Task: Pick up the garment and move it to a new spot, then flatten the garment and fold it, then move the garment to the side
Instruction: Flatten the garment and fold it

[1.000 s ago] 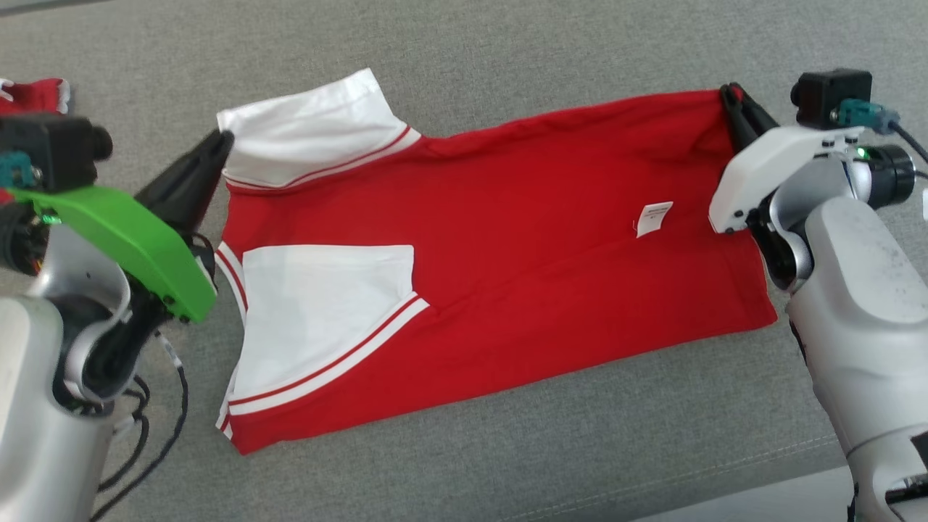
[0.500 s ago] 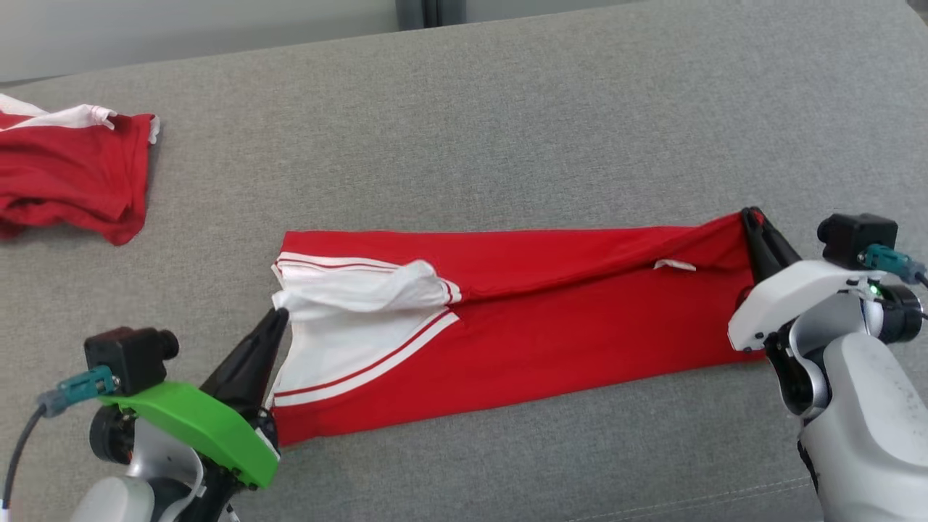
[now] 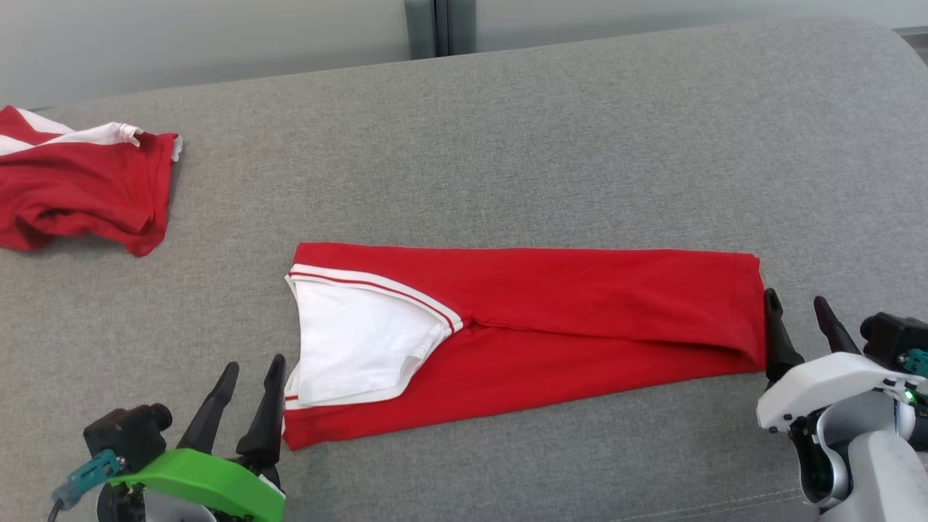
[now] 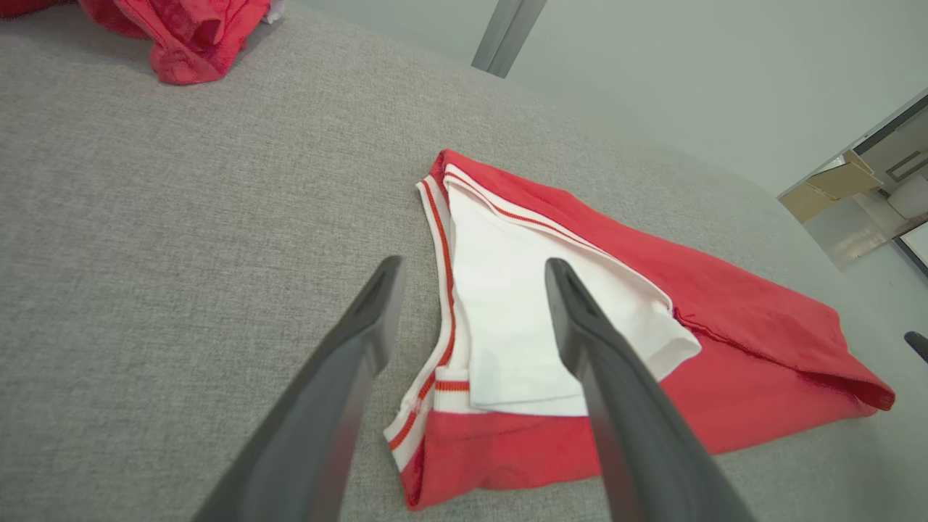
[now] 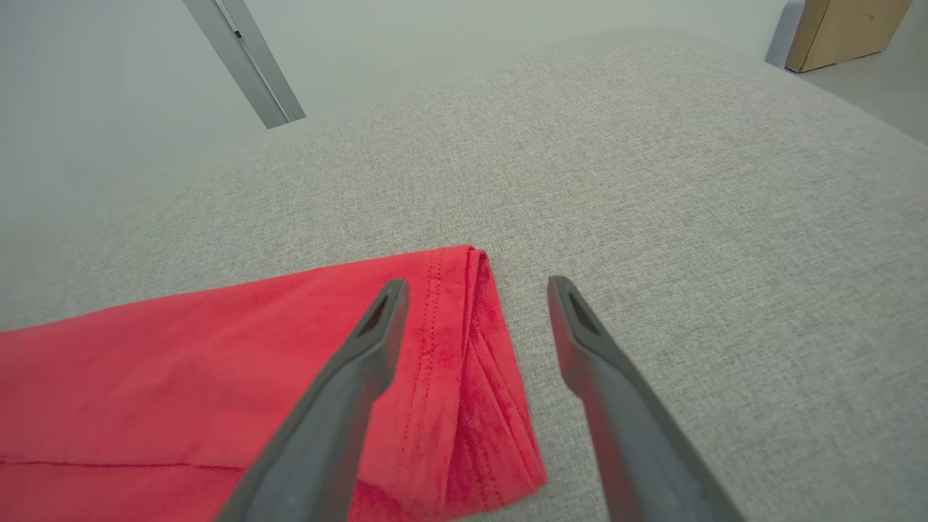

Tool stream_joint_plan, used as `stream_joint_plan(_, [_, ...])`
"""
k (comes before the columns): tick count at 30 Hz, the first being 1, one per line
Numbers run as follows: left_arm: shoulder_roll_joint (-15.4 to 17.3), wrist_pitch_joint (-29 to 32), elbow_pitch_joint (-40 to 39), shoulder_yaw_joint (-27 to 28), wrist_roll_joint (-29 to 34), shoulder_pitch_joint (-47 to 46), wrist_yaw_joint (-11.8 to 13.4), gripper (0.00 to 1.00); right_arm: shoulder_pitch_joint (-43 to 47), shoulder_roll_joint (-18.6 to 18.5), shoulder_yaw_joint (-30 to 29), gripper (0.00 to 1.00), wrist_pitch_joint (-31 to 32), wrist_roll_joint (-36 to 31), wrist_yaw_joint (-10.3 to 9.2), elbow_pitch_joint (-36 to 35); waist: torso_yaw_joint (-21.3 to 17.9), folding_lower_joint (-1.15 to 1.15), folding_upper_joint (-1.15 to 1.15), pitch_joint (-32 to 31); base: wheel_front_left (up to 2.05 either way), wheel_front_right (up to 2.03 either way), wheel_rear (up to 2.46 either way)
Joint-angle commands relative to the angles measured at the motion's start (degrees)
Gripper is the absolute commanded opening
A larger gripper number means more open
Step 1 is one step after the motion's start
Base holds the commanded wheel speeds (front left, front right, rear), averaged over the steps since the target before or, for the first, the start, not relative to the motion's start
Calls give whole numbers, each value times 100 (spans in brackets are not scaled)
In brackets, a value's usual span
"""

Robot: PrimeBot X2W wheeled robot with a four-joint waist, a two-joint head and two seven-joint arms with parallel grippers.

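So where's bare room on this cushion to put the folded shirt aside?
The widest bare stretch of the grey cushion lies behind the folded red garment, to the right of the crumpled red garment. A narrower strip runs along the near edge. Crowded: the folded one's two ends, where the open left hand and open right hand stand close.

A long red fabric garment (image 3: 580, 312) with a white, red-striped sleeve lies flat, folded into a narrow band, across a grey woven cushion (image 3: 551, 138). The green-housed left gripper (image 3: 254, 362) and white-housed right gripper (image 3: 795, 297) sit just beside its two ends, fingers spread, holding nothing. A crumpled red-and-white garment (image 3: 80, 196) lies at far left.
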Motion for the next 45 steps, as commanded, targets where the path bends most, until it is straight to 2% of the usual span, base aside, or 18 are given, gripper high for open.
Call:
stream_joint_plan(1, [-70, -192, -3, 52, 104, 140, 59, 100, 138, 27, -104, 100, -21, -48, -8, -81, -13, 0, 0, -64, 0, 0, 0])
stream_joint_plan(7, [-229, -795, -114, 104, 410, 274, 304, 100, 342, 91, -388, 100, 216, -157, -8, -304, 0, 0, 0, -173, 0, 0, 0])
stream_joint_plan(13, [-293, -962, -166, -8, 736, 90, 488, 100, 127, 76, -243, 100, 857, -334, -8, -280, 129, 0, 0, -161, 0, 0, 0])
stream_joint_plan(21, [-322, -1004, -115, -29, 836, -21, 578, 100, -203, -285, -222, 100, 1591, -557, -8, 350, 437, 0, 0, -65, 0, 0, 0])
stream_joint_plan(26, [-313, -1017, -80, -23, 843, -63, 603, 100, -301, -400, -188, 100, 1890, -416, -8, 805, 603, 0, 0, -38, 0, 0, 0])
stream_joint_plan(27, [-304, -1024, -71, -22, 859, -64, 617, 100, -295, -402, -155, 96, 1952, -385, -8, 882, 622, 0, 0, -40, 0, 0, 0])
stream_joint_plan(28, [-283, -1035, -60, -25, 891, -64, 624, 100, -287, -408, -117, 49, 2006, -341, -5, 962, 636, 0, 0, -42, 0, 0, 0])
stream_joint_plan(29, [-277, -1041, -59, -37, 899, -66, 635, 100, -289, -413, -95, 41, 2025, -309, -5, 1008, 646, 0, 0, -41, 0, 0, 0])
stream_joint_plan(30, [-276, -1046, -59, -48, 904, -64, 646, 100, -298, -419, -89, 16, 2018, -272, -5, 1044, 655, 0, 0, -42, 0, 0, 0])
stream_joint_plan(31, [-276, -1051, -61, -51, 902, -60, 654, 100, -310, -422, -116, 0, 1964, -253, -5, 1045, 655, 0, 0, -46, 0, 0, 0])
stream_joint_plan(40, [-218, -1016, -86, -123, 990, -86, 686, 100, -623, -772, -488, 0, 1693, -198, -10, 989, 456, 0, 0, -105, 0, 0, 0])
stream_joint_plan(45, [-203, -981, -115, -159, 1003, -69, 713, 100, -617, -1055, -975, 0, 1737, -277, -10, 815, 322, 0, 0, -149, 0, 0, 0])
